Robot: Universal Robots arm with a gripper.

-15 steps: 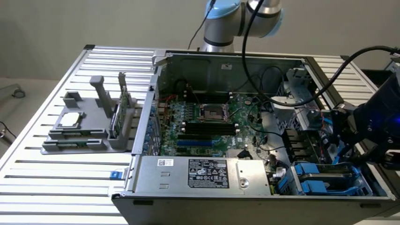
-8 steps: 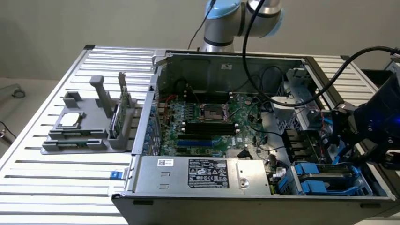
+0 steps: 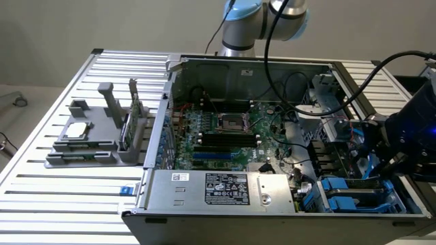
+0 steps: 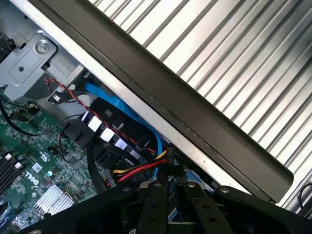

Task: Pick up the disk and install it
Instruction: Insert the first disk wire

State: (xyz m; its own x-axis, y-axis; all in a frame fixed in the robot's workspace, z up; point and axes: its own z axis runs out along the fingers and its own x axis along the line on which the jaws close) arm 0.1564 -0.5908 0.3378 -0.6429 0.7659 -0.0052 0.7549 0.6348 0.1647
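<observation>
Gripper (image 4: 171, 195) hardware, black, is seen at close range in the wrist view, hanging just inside the wall of the computer case (image 4: 204, 122). It is above a bundle of red, yellow and black wires (image 4: 134, 170) and a blue cable (image 4: 131, 114). Whether it is clenched or released cannot be told. Green motherboard (image 4: 29, 161) is shown beside it.

In the exterior view the gripper (image 3: 385, 166) is placed over the case's near corner on the exterior view's right. Just beneath it the disk (image 3: 358, 195), grey within blue plastic, appears to lie in the drive bay; contact cannot be judged. A grey parts holder (image 3: 92, 140) stands on the slatted table (image 3: 54, 204), well apart on the exterior view's left.
</observation>
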